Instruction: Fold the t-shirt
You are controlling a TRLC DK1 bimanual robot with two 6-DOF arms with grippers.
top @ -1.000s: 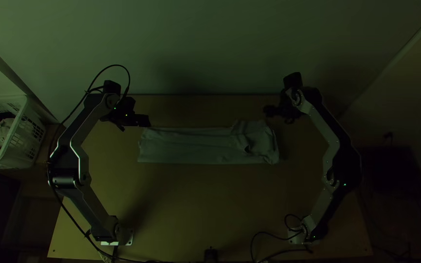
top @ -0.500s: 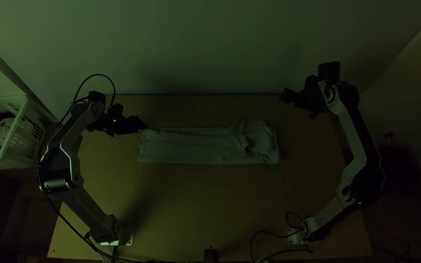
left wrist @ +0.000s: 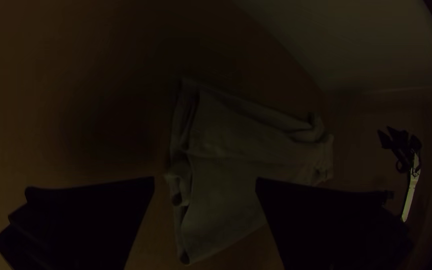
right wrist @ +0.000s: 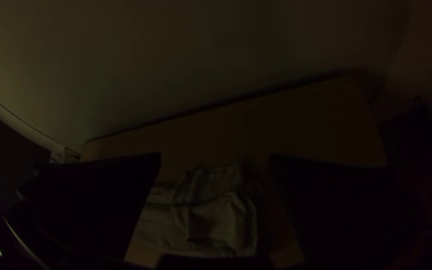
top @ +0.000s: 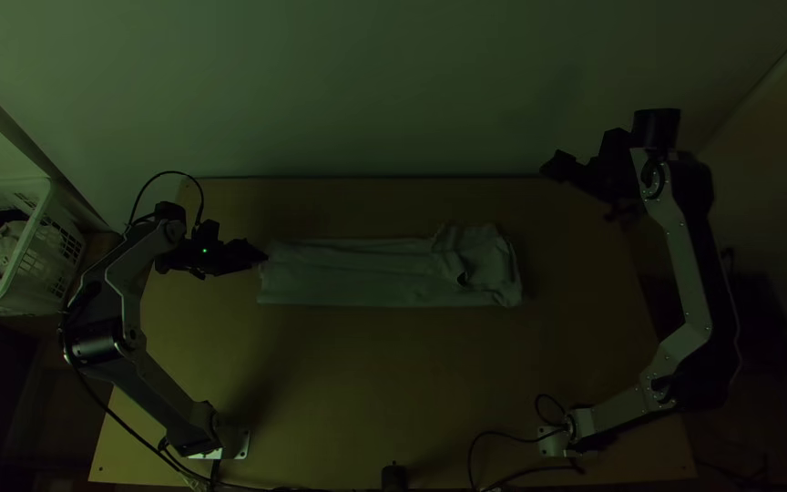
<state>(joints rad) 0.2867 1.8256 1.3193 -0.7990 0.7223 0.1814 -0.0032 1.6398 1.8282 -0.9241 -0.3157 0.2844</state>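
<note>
Off the left end of the pale, strip-folded cloth t-shirt [top: 357, 273], black left gripper [top: 263, 256] and, near the table's far right corner, black right gripper [top: 549, 168] gape wide, seemingly empty; pinch every layer together.

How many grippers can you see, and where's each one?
2. The left gripper, open, is by the left end of the t-shirt, which lies in a long strip. The right gripper, open, is near the far right corner of the table.

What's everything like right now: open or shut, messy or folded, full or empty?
Pale cloth t-shirt: folded into a long strip, rumpled at one end.
Black, flat-fingered left gripper: open.
Black, flat-fingered right gripper: open.
White plastic basket: upright, with dark and pale cloth inside.
</note>
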